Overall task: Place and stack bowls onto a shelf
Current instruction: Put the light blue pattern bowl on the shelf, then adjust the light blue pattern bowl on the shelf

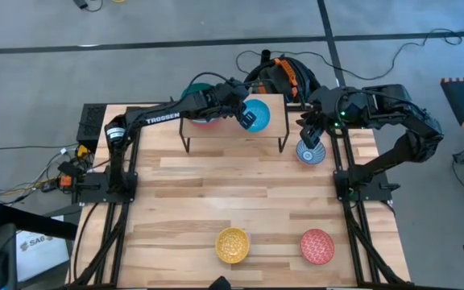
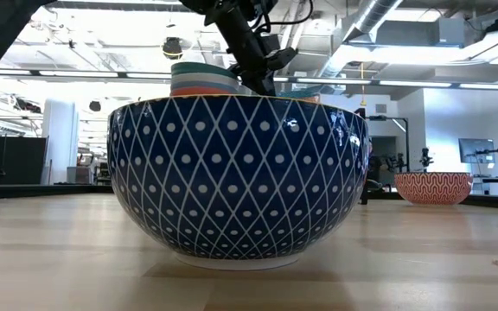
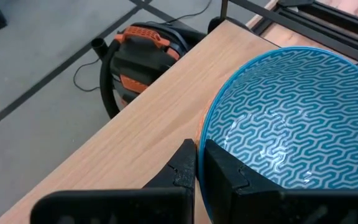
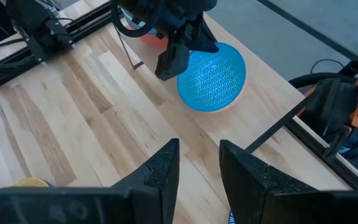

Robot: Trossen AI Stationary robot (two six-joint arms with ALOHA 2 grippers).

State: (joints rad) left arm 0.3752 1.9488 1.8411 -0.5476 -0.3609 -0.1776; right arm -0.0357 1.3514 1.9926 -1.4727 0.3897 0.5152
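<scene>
The shelf (image 1: 274, 103) stands at the table's far edge. On its left part is a stack of bowls with a teal one on top (image 1: 202, 103). My left gripper (image 3: 196, 149) reaches over the plank (image 3: 148, 124) and is shut on the light blue patterned bowl (image 1: 258, 115), under which an orange rim (image 3: 202, 124) shows. My right gripper (image 4: 199, 149) is open and hovers just right of the shelf, above the blue-and-white bowl (image 1: 311, 152). The yellow bowl (image 1: 233, 244) and the pink-red bowl (image 1: 317, 246) rest on their bases near the table's near edge. My left gripper holds the light blue bowl by its rim (image 3: 211, 134) on the side toward the stack, one finger inside (image 3: 225, 171) and one outside (image 3: 182, 165). The fingers slant down from the shelf's left. The bowl is upright over the plank; whether it rests there, I cannot tell.
The low view is mostly filled by a dark blue bowl with a white diamond pattern (image 2: 236, 177), with the stack (image 2: 204, 76) behind it. An orange-and-black vacuum (image 1: 284, 76) sits on the floor beyond the far edge. Bare slats lie in the table's middle (image 1: 232, 185).
</scene>
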